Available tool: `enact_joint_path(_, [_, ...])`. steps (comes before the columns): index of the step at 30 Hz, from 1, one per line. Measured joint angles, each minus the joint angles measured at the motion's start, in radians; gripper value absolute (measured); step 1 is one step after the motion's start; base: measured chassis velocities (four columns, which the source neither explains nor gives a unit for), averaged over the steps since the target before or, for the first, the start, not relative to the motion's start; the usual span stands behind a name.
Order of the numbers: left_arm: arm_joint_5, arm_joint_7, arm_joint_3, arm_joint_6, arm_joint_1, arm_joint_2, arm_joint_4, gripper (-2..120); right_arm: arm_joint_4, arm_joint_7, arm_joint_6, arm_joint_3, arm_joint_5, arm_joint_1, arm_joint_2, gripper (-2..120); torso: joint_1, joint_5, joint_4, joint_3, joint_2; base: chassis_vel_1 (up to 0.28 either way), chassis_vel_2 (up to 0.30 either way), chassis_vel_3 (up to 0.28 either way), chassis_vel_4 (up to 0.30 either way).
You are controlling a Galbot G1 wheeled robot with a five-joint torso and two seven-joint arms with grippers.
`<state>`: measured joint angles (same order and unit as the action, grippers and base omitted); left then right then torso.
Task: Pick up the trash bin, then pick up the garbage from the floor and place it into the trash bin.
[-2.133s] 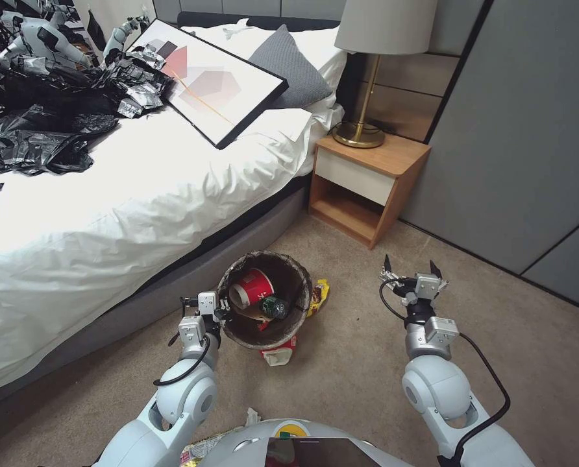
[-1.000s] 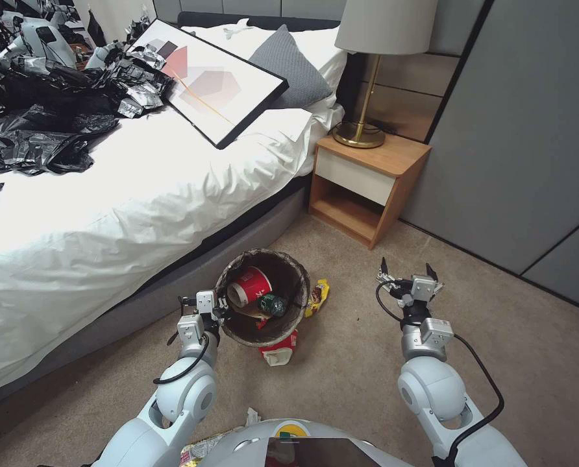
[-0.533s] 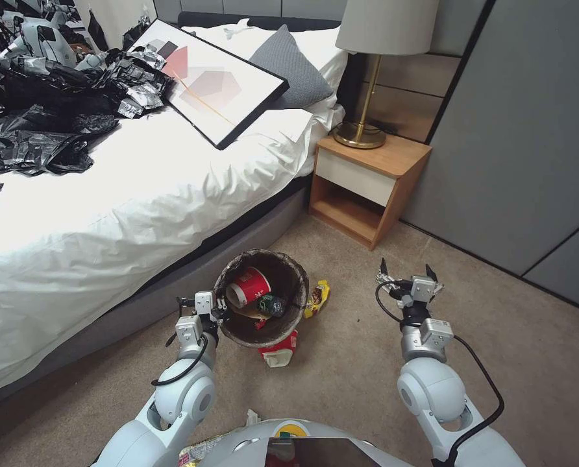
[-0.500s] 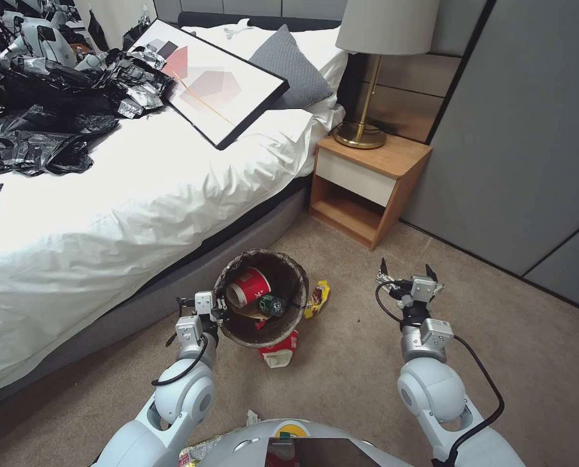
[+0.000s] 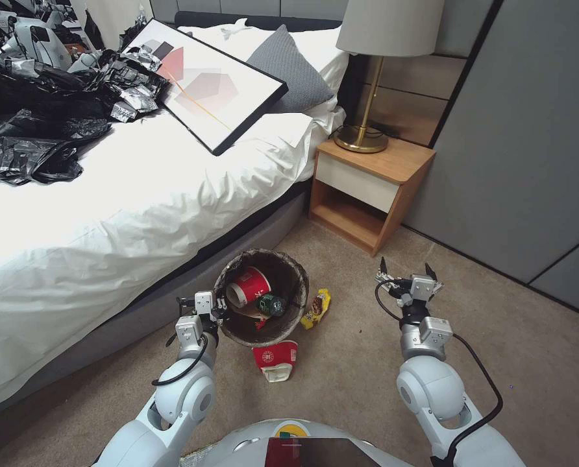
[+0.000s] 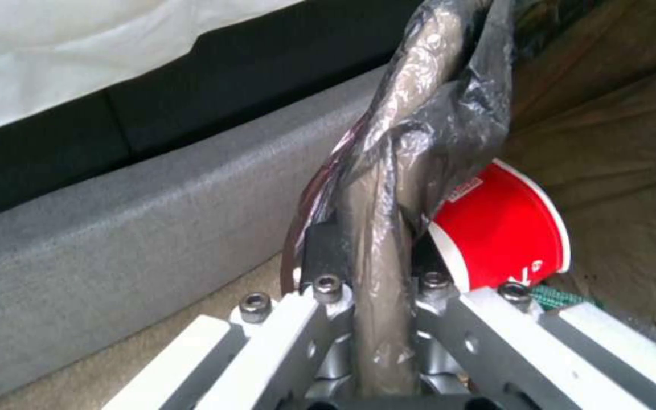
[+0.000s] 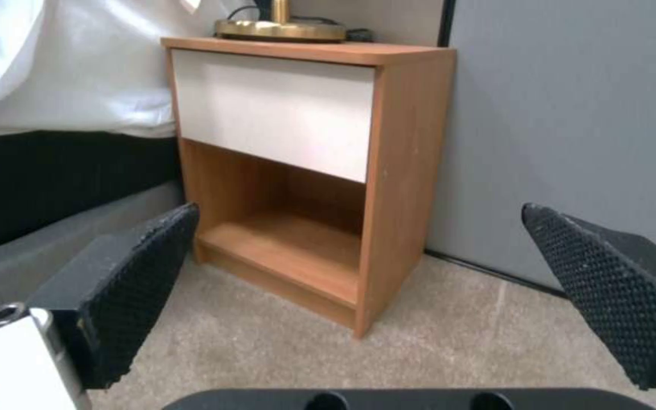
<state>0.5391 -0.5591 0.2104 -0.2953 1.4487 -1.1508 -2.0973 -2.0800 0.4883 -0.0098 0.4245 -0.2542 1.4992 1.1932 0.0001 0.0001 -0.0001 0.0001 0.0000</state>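
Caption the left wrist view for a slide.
Left gripper shut on the trash bin rim, red paper cup inside.

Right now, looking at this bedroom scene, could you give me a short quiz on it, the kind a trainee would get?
1. True or false: the left gripper is shut on the rim of the round trash bin with the dark brown liner.
2. Which lies on the carpet? A) red-and-white paper cup B) gold foil snack wrapper C) both
3. Fill in: the right gripper has its fingers ____, holding nothing.

Key: 1 true; 2 C; 3 open.
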Motion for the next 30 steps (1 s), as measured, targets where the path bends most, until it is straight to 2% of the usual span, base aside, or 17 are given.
enact_joint_path(22, [0.001, -0.008, 0.015, 0.0, 0.009, 0.0, -0.004, 0, 0.041, 0.004, 0.006, -0.018, 0.001, -0.023, -0.008, 100, 0.0, -0.0001, 0.0, 0.0, 0.0, -0.008, 0.009, 0.007, -0.006])
enact_joint_path(27, [0.002, -0.009, 0.016, 0.0, 0.009, 0.002, -0.006, 0, 0.069, -0.002, 0.008, -0.042, -0.061, -0.051, -0.062, 100, 0.0, 0.0, 0.0, 0.0, 0.0, 0.0, 0.0, 0.0, 0.0])
enact_joint_path(30, [0.002, -0.009, 0.016, 0.0, 0.008, 0.003, -0.006, 0, 0.096, -0.018, -0.007, -0.069, -0.148, -0.085, -0.127, 100, 0.0, -0.0001, 0.0, 0.0, 0.0, 0.0, 0.0, 0.0, 0.0])
